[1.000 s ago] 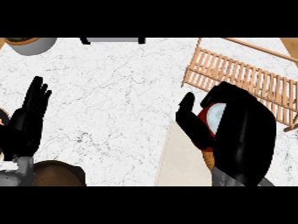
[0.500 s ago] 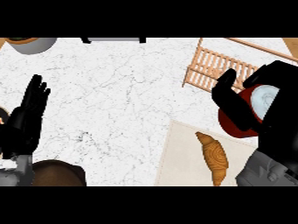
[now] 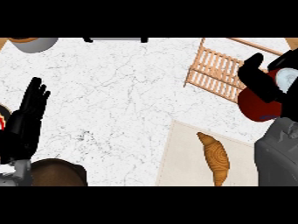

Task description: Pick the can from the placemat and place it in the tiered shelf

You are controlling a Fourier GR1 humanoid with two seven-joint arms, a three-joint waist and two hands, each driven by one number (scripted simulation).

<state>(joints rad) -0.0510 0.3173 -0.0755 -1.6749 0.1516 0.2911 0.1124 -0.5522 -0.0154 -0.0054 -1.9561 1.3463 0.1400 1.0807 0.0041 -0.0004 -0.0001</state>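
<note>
**Red can [image 3: 261, 103] off placemat [image 3: 183, 153], in right hand [image 3: 255, 75]**

Clasped by curled fingers at three o'clock, overlapping right end of wooden shelf [image 3: 212, 72] at two. Placemat at five, bearing a croissant [image 3: 216, 157]. Left hand [image 3: 25, 120] resting at nine over white table [image 3: 125, 87], fingers straight, released.

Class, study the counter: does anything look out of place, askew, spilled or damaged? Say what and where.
Nothing is spilled or broken. The one thing askew is the red can, held tilted in the right hand by the wooden shelf at the upper right. The croissant lies flat on the placemat.
</note>
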